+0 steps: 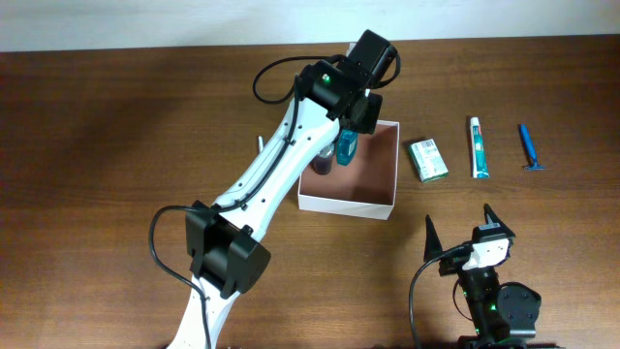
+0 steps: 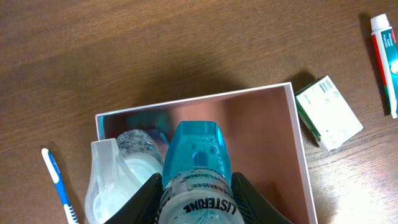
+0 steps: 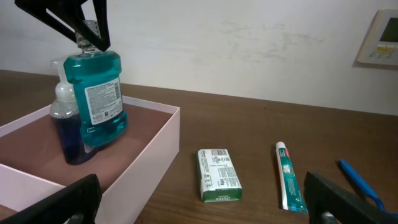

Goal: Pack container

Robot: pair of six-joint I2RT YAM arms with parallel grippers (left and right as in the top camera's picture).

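Observation:
The container (image 1: 380,184) is a shallow white-walled box with a reddish-brown inside, at the table's middle. My left gripper (image 1: 349,124) hangs over its left part, shut on the cap end of a teal Listerine mouthwash bottle (image 2: 195,158). The bottle (image 3: 101,99) hangs slightly tilted inside the container (image 3: 158,149), its base at or just above the floor. A dark blue pump bottle (image 3: 70,134) stands beside it in the container's left corner. My right gripper (image 1: 463,240) is open near the front edge, with nothing between its fingers.
To the right of the container lie a green-and-white carton (image 1: 427,160), a toothpaste tube (image 1: 479,147) and a blue razor (image 1: 529,147). A blue-and-white toothbrush (image 2: 59,183) lies on the table to the container's left. My left arm (image 1: 262,194) crosses the table's left half.

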